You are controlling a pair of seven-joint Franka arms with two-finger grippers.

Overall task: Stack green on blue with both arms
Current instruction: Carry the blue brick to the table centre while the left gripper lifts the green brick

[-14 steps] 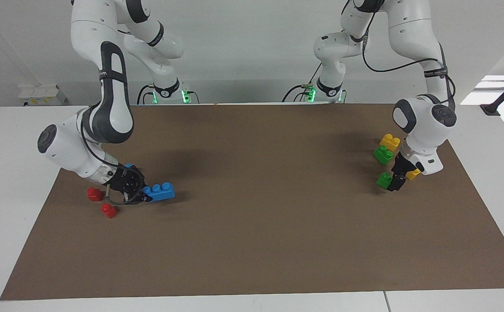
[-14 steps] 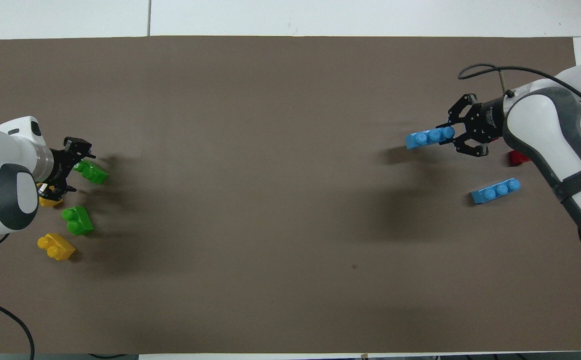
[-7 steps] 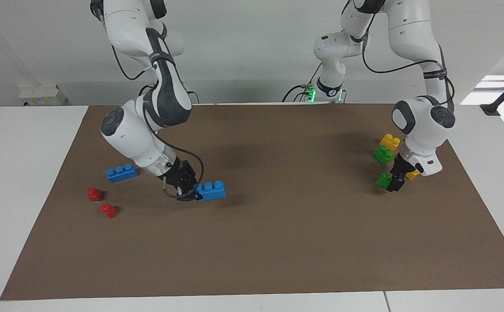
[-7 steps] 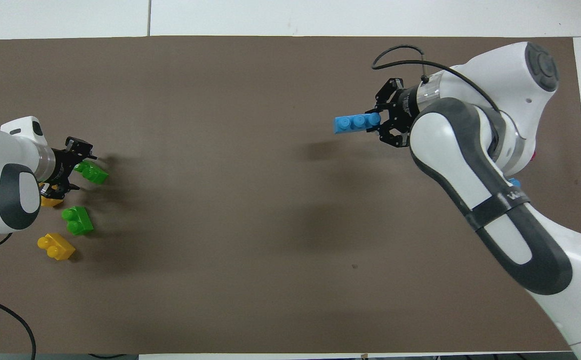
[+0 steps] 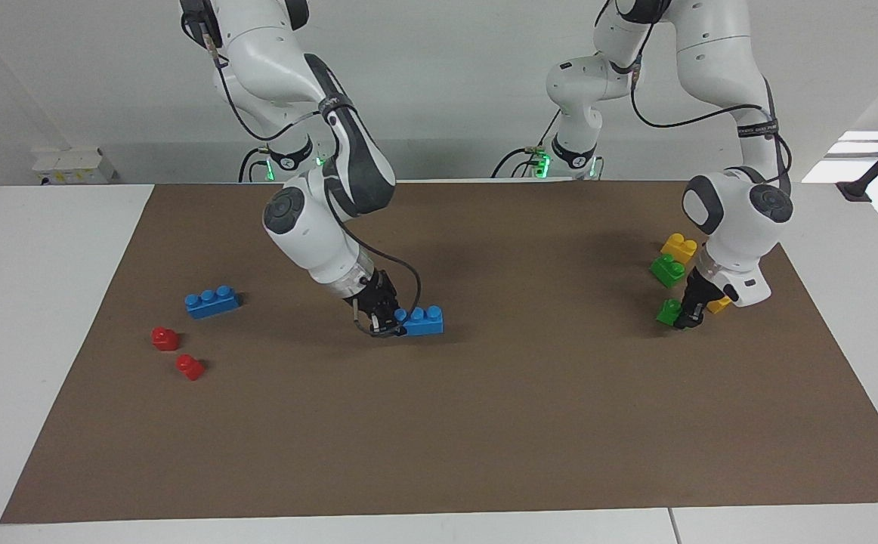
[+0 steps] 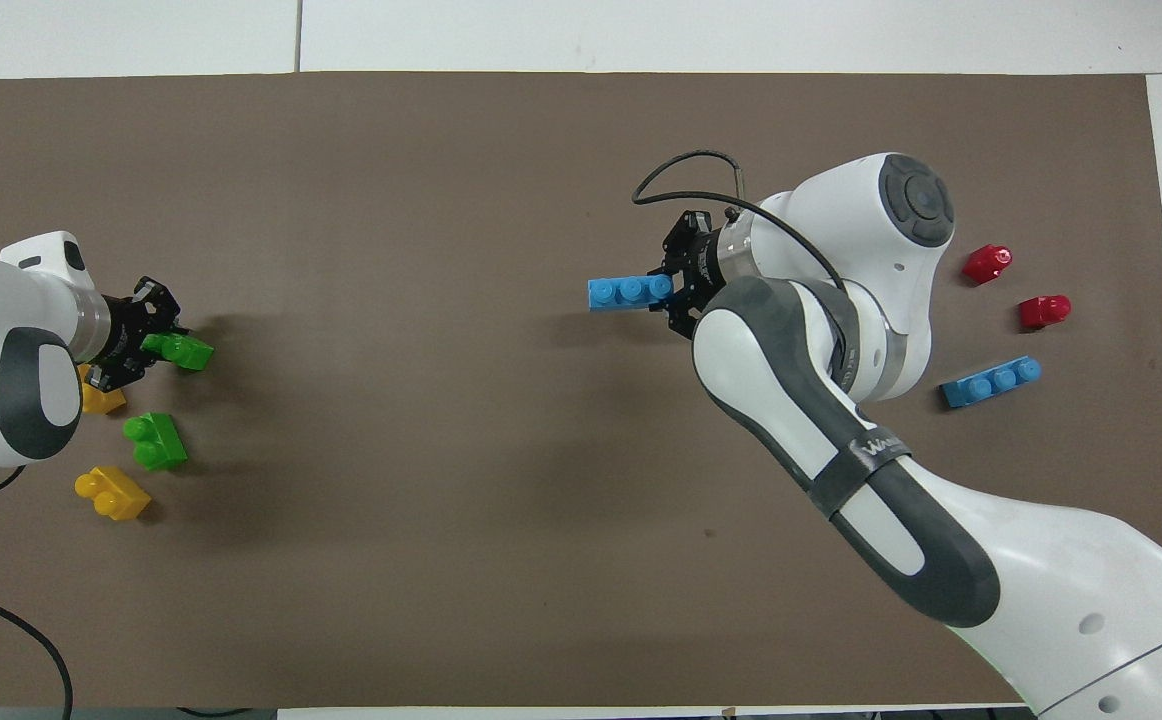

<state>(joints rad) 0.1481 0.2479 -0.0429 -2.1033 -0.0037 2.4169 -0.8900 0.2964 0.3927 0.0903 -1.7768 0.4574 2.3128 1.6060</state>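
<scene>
My right gripper [image 5: 391, 323] [image 6: 674, 291] is shut on one end of a long blue brick [image 5: 424, 320] [image 6: 629, 292]. It holds the brick level and low over the middle of the brown mat [image 5: 484, 423]. Toward the left arm's end of the table, my left gripper [image 5: 685, 317] [image 6: 154, 345] is down at the mat. Its fingertips are closed on a small green brick [image 5: 668, 311] [image 6: 184, 350]. A second green brick [image 5: 667, 269] [image 6: 155, 441] lies close by, nearer to the robots.
A second blue brick [image 5: 212, 301] [image 6: 991, 381] and two red bricks [image 5: 165, 338] [image 6: 987, 263] lie toward the right arm's end. One yellow brick [image 5: 678, 246] [image 6: 113, 492] sits beside the second green one. Another yellow brick [image 5: 718, 304] [image 6: 101, 398] lies under the left wrist.
The right arm has carried the blue brick from beside the red bricks toward the middle of the mat. The left gripper's fingers have closed on the green brick.
</scene>
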